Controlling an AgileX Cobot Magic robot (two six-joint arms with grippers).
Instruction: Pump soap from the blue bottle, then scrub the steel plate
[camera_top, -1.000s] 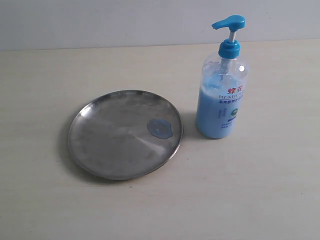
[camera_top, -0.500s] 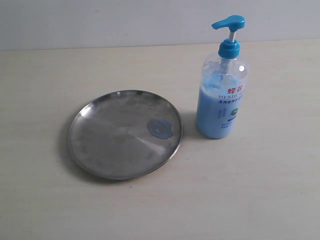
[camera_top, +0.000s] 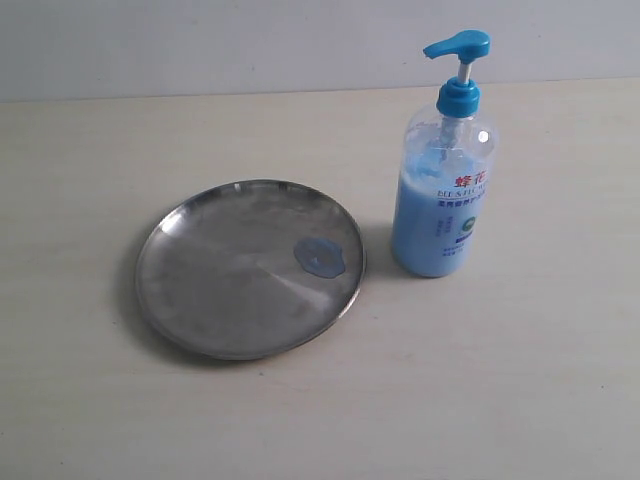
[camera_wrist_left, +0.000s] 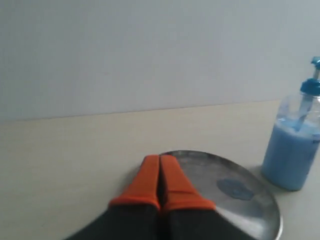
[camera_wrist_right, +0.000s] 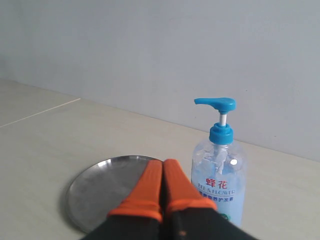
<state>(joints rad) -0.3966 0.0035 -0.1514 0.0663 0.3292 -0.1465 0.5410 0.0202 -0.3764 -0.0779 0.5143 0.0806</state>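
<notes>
Exterior view: a wide, shallow, dull grey steel plate (camera_top: 215, 300) lies on the pale bench (camera_top: 520, 380), a blob of pale blue soap (camera_top: 320, 258) near its right rim. Just beside it, apart, the tall clear-plastic blue bottle (camera_top: 443, 205) stands upright.

Left wrist view, blurred: the left gripper (camera_wrist_left: 160, 159) has orange jaws pressed together, empty; the plate's dark smudge is probably soap.

Right wrist view: the right gripper (camera_wrist_right: 163, 162) faces plate and bottle, jaws closed on nothing.

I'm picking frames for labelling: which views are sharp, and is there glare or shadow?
Exterior view: sharp, even light, faint shadow beside the plate, small glints on the bottle. Left wrist view: soft all over. Right wrist view: bottle label legible.
</notes>
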